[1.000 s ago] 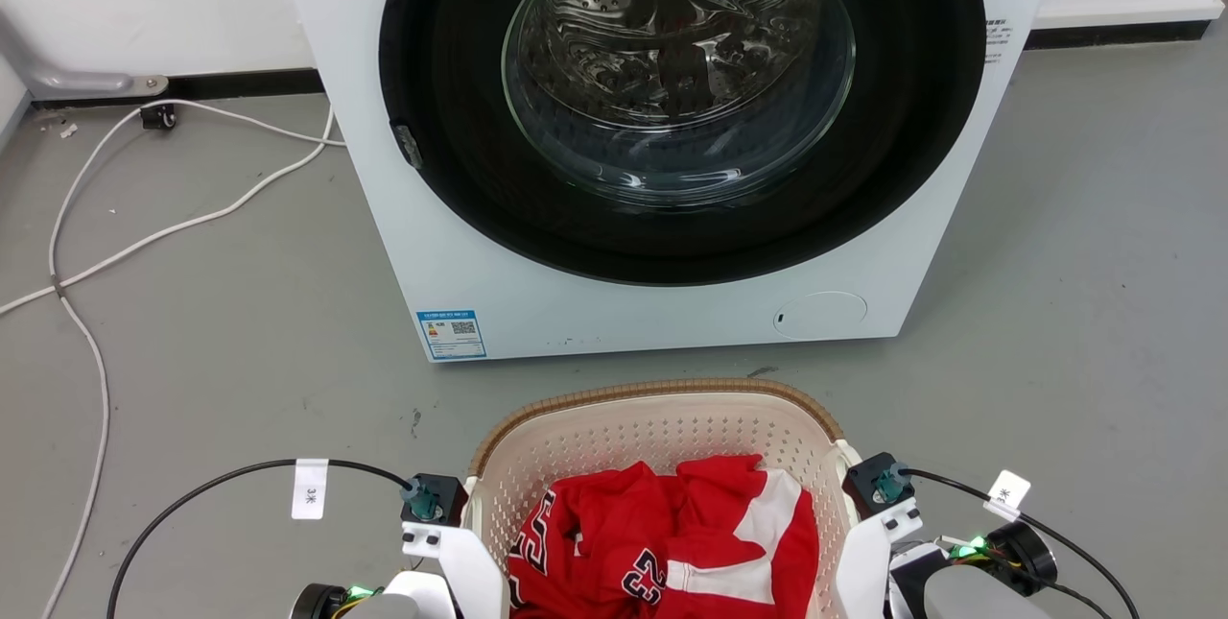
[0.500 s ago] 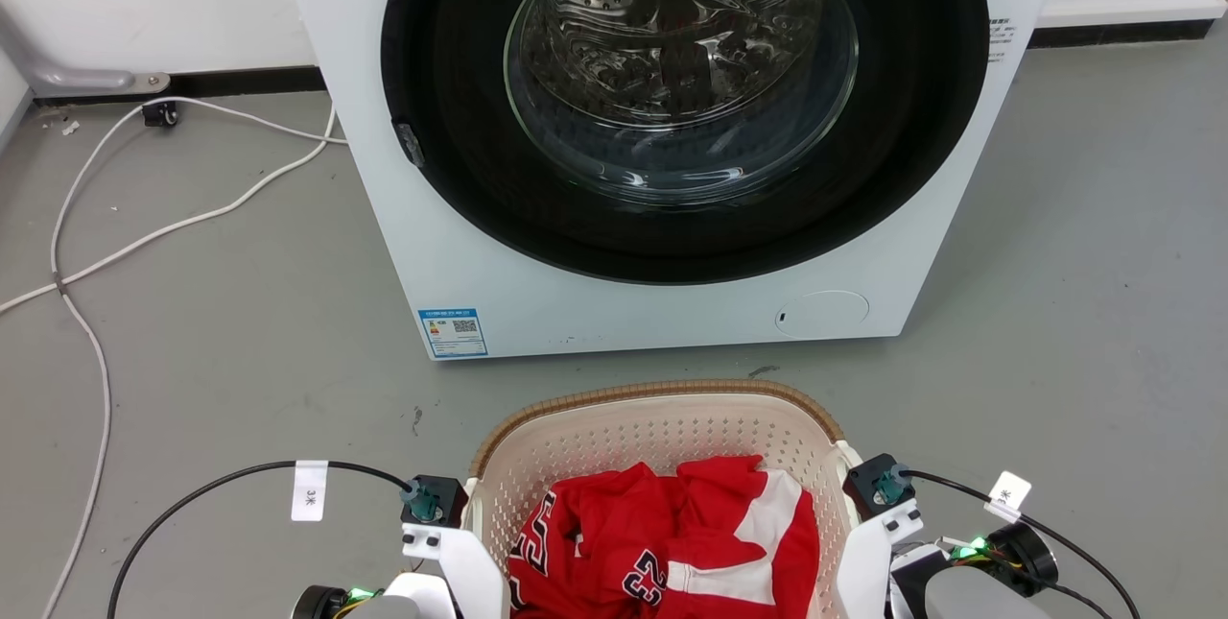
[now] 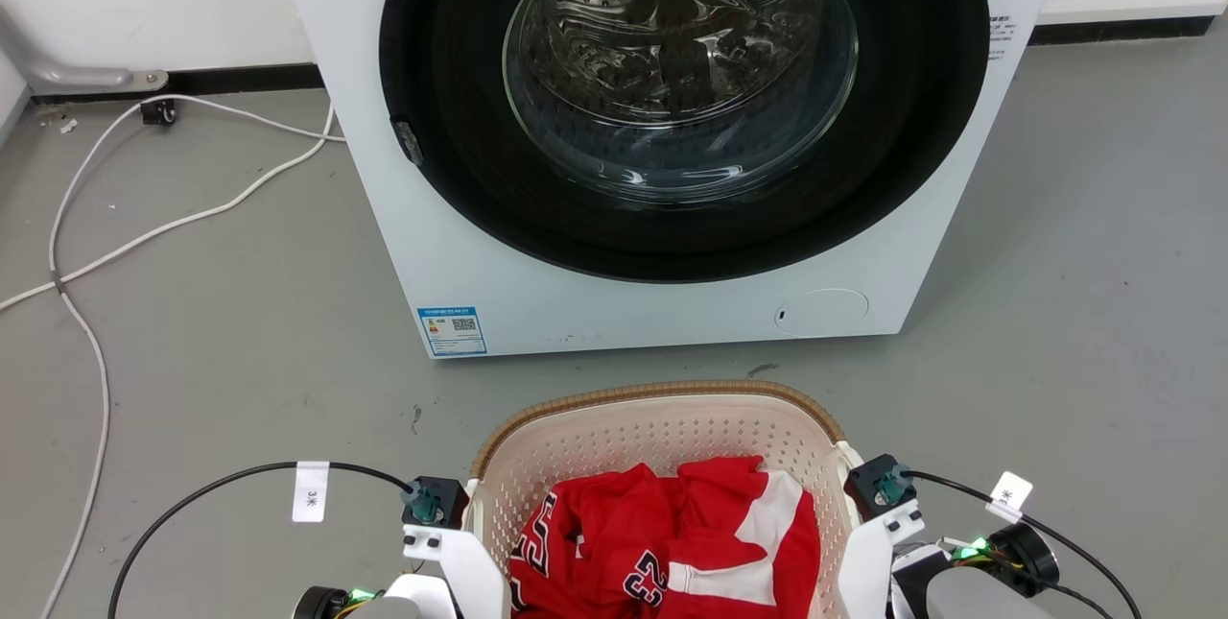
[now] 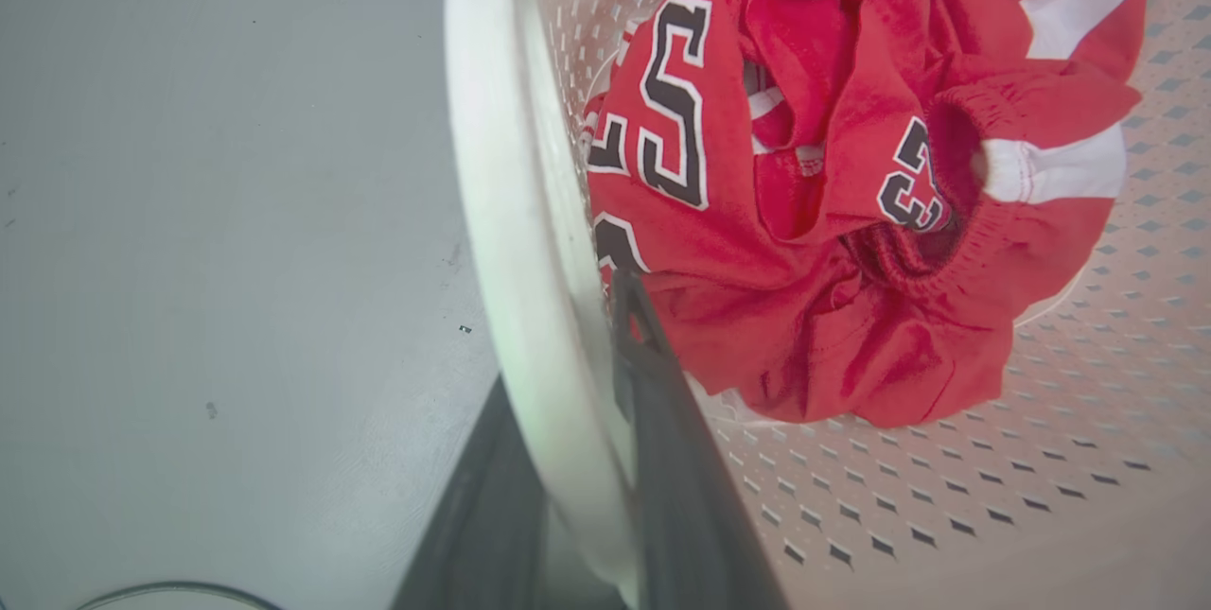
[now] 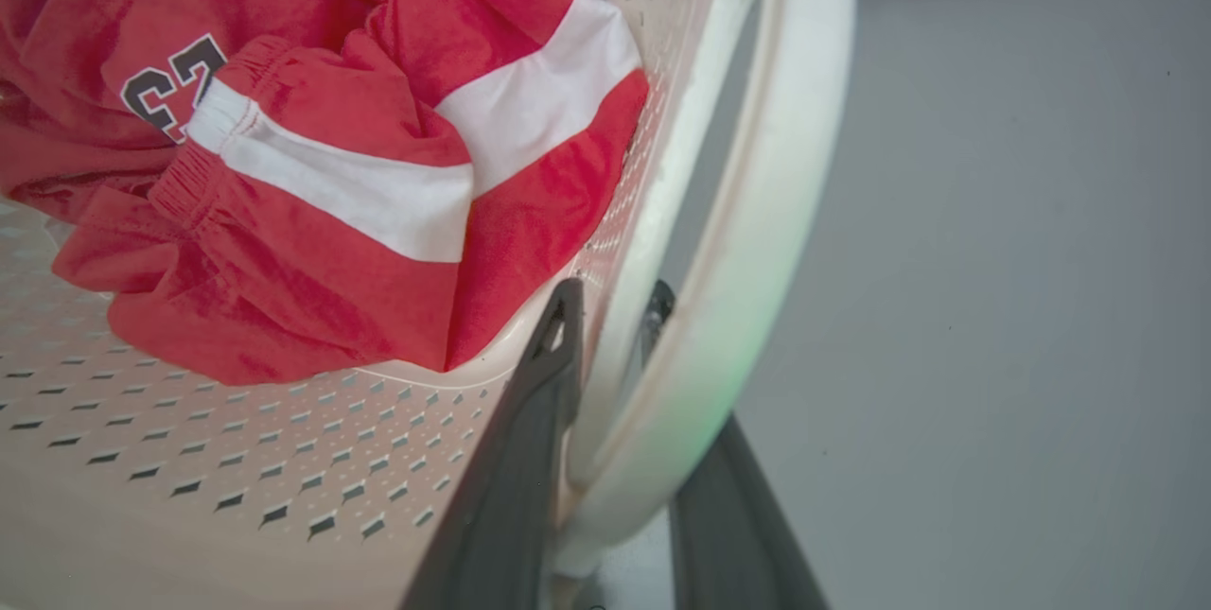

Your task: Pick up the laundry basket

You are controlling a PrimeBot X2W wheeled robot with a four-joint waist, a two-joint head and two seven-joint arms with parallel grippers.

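Note:
The laundry basket [image 3: 662,392], cream perforated plastic with a brown woven-look rim, sits on the grey floor in front of me in the head view. A crumpled red jersey [image 3: 672,542] with white stripes and black numbers lies inside it. In the left wrist view my left gripper [image 4: 565,338] is shut across the basket's white side rim [image 4: 492,165], one finger [image 4: 653,383] inside and one outside. In the right wrist view my right gripper [image 5: 610,303] is shut on the opposite side under the white handle [image 5: 757,241], one finger [image 5: 539,402] inside the wall.
A large white washing machine [image 3: 576,302] with a dark round door stands close behind the basket. White cables [image 3: 144,235] trail over the floor at the left. Black cables [image 3: 221,480] loop from both wrists. Bare grey floor lies on either side.
The head view has shifted very slightly. The basket, the jersey and both grippers keep their places.

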